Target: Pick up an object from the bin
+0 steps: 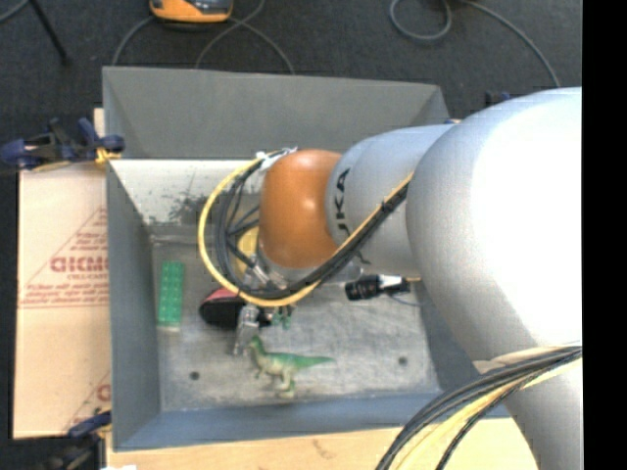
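My gripper (245, 333) reaches down under the orange wrist cover to the bin floor, left of the middle. A small green toy dinosaur (281, 364) stands just below and right of it, close to its tip. A black object with a pink edge (222, 308) lies right beside the gripper on its left. The cover and cables hide most of the gripper, and I see nothing clearly held in it.
A green studded block (171, 294) lies along the left wall. A black pen-like cylinder with a white tip (375, 287) lies to the right, partly under the arm. The arm covers the bin's right and back parts.
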### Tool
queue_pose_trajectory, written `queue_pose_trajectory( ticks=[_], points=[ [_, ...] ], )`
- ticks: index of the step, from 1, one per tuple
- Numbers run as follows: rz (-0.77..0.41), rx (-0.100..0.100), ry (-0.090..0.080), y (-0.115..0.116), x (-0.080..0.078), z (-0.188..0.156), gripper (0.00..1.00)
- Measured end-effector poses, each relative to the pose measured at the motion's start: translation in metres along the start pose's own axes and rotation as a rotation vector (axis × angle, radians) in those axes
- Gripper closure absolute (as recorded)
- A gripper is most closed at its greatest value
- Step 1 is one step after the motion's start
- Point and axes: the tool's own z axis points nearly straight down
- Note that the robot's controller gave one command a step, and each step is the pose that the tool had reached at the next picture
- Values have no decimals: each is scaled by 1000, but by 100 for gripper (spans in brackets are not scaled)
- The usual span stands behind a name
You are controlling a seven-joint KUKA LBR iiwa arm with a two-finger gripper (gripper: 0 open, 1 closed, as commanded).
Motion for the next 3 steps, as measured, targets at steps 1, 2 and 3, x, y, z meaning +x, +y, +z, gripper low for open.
queue_pose_trajectory(
  ticks=[1,2,3],
  points=[
    [1,0,0,0,0,0,100],
    [1,0,0,0,1,-2,100],
    [1,2,5,-1,2,-13,100]
  ],
)
